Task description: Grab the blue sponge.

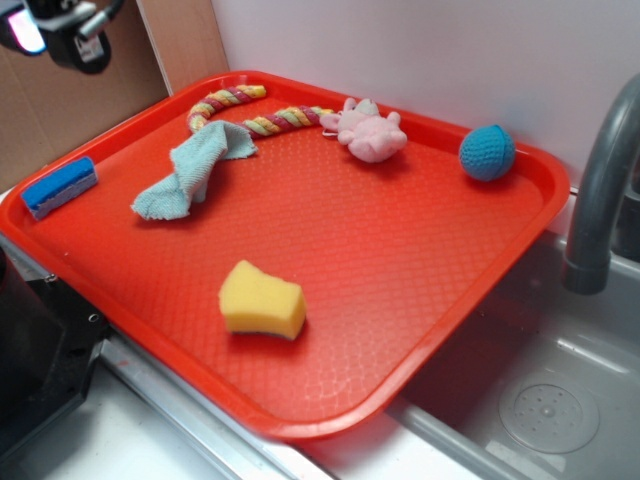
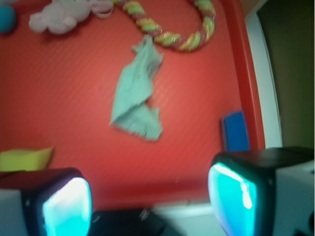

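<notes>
The blue sponge [image 1: 59, 186] is a small bright-blue block with a pale layer along its lower side. It lies at the left corner of the red tray [image 1: 400, 250]. In the wrist view the blue sponge [image 2: 235, 131] sits by the tray's right rim, just above the right fingertip [image 2: 234, 196]. My gripper [image 2: 150, 201] is open and empty, its jaws wide apart, high above the tray's left edge. In the exterior view only part of the gripper [image 1: 60, 30] shows at the top left, well above the sponge.
On the tray lie a yellow sponge [image 1: 262, 300], a grey-green cloth [image 1: 195, 170], a striped rope [image 1: 250, 110], a pink plush toy [image 1: 368, 130] and a blue crocheted ball [image 1: 487, 152]. A grey faucet [image 1: 600, 190] and a sink [image 1: 545, 400] stand at the right.
</notes>
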Action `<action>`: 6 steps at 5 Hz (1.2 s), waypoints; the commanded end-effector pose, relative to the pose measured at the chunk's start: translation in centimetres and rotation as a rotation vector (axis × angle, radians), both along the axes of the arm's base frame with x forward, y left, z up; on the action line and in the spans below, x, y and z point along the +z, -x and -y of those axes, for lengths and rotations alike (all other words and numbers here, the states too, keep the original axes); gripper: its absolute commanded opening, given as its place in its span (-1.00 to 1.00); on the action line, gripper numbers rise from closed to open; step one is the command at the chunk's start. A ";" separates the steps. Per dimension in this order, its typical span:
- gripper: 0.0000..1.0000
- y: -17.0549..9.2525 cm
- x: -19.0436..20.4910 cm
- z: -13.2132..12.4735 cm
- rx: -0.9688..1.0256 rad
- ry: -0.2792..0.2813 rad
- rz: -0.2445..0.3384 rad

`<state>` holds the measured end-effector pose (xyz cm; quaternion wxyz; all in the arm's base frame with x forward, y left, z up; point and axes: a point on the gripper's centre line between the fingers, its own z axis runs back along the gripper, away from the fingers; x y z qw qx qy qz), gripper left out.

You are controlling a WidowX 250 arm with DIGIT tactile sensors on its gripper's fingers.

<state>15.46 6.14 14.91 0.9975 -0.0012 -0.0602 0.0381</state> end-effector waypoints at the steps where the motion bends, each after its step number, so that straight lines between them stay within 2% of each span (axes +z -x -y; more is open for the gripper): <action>1: 1.00 2.4 -4.1 -6.2 -0.042 -0.064 -0.016; 2: 1.00 3.5 -5.3 -9.1 -0.003 -0.081 -0.048; 3: 1.00 1.3 -6.7 -10.0 -0.050 -0.097 -0.080; 4: 1.00 0.4 -8.9 -10.7 -0.075 -0.090 -0.099; 5: 1.00 0.8 -12.0 -9.9 -0.109 -0.057 -0.134; 6: 0.85 1.7 -13.8 -8.2 -0.080 -0.031 -0.184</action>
